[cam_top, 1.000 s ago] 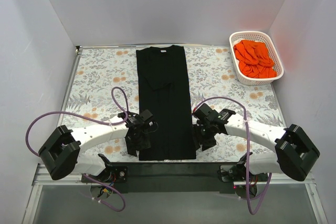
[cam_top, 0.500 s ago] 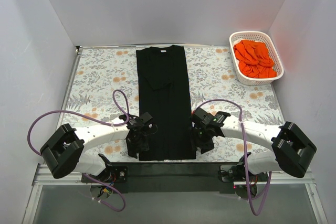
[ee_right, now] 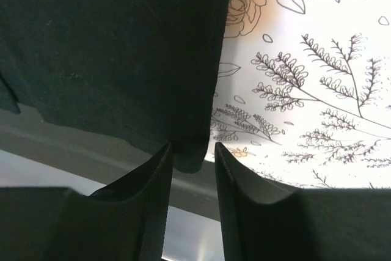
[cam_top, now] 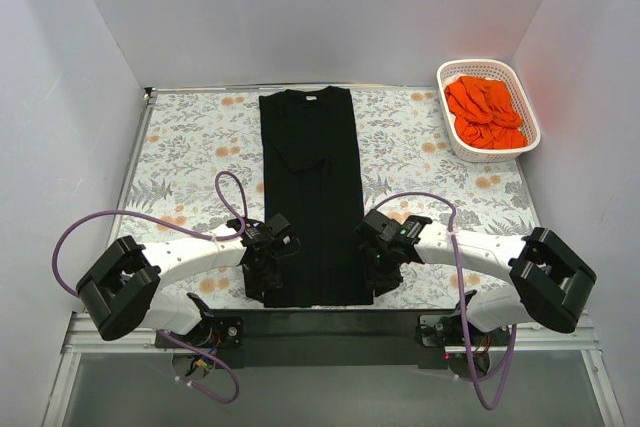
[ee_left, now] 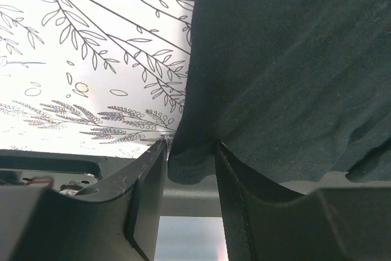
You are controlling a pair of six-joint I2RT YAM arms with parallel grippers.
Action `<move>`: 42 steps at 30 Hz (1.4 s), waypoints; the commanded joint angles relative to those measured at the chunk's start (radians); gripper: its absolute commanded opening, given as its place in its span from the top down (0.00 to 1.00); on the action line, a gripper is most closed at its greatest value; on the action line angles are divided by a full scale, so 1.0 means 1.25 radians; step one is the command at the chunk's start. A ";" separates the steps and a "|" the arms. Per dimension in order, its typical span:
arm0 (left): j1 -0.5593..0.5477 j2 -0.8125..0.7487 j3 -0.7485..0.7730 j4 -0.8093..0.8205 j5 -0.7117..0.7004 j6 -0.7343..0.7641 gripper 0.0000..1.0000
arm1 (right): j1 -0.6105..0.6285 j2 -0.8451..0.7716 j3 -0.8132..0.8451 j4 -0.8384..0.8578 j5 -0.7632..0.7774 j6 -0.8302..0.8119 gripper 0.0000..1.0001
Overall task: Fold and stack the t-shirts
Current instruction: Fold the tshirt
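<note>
My left gripper [ee_left: 190,169] and right gripper [ee_right: 193,163] straddle the near hem corners of the tee [cam_top: 310,177] (clamped or not, can't tell); next: firm pinch, even lift, hem to its far end.

Top external: high behind, looked down over the whole table [cam_top: 190,137].
Left wrist: close over the near-left hem corner of the black t-shirt [ee_left: 281,59].
Right wrist: equally close, near-right corner.
Shared: the hem.

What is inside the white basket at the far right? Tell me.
Crumpled orange t-shirts fill the white basket. How many there are, and anything beneath them, cannot be seen: the top cloth covers it.
</note>
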 commanded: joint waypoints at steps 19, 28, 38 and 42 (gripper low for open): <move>-0.004 0.031 -0.048 0.052 0.044 0.008 0.82 | 0.030 0.041 -0.037 0.006 0.017 0.035 0.96; -0.003 -0.006 0.029 -0.049 0.087 0.025 1.00 | 0.028 0.018 0.069 -0.123 0.039 -0.039 0.99; 0.216 0.061 0.242 -0.038 -0.004 0.164 1.00 | -0.099 0.120 0.362 -0.194 0.128 -0.202 0.99; 0.300 0.117 0.343 0.026 -0.065 0.213 1.00 | -0.166 0.186 0.481 -0.188 0.171 -0.276 0.99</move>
